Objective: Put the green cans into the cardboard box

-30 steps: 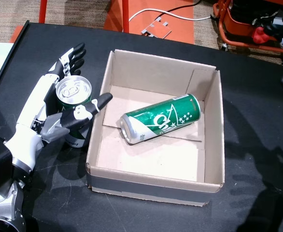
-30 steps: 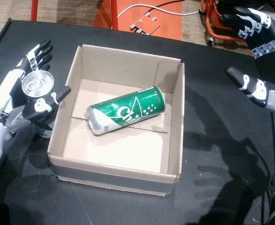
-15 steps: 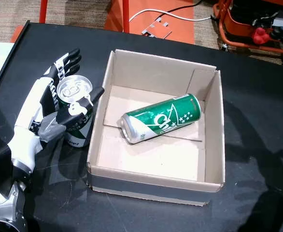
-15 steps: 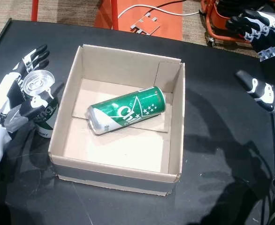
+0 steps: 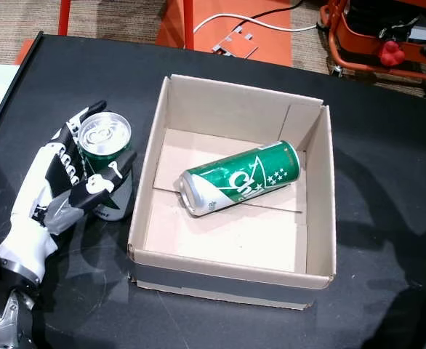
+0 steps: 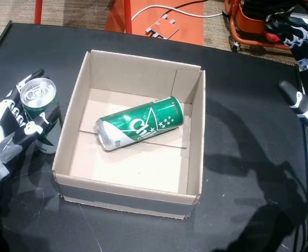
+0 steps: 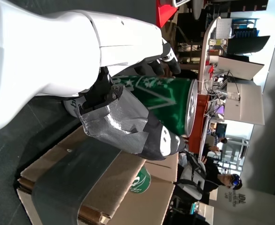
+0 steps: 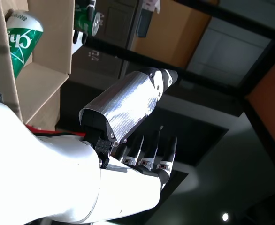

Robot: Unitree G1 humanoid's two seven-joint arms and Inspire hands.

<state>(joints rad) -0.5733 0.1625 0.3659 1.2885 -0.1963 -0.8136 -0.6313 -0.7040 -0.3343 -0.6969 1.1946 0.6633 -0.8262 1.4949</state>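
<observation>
The left hand (image 5: pixel 60 185) has its fingers and thumb curled around an upright green can (image 5: pixel 105 163) with the forearm running back toward the body, while the right hand (image 6: pixel 301 58) is raised off to the side, fingers apart and holding nothing.

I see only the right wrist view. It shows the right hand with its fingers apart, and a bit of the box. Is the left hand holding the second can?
Observer: No. In both head views the left hand is loosely around the standing can, on the table beside the cardboard box.
Operator: Is that can upright?
Observer: Upright, with its silver top facing up.
Operator: And what is inside the box?
Observer: One green can lies on its side on the box floor.
</observation>
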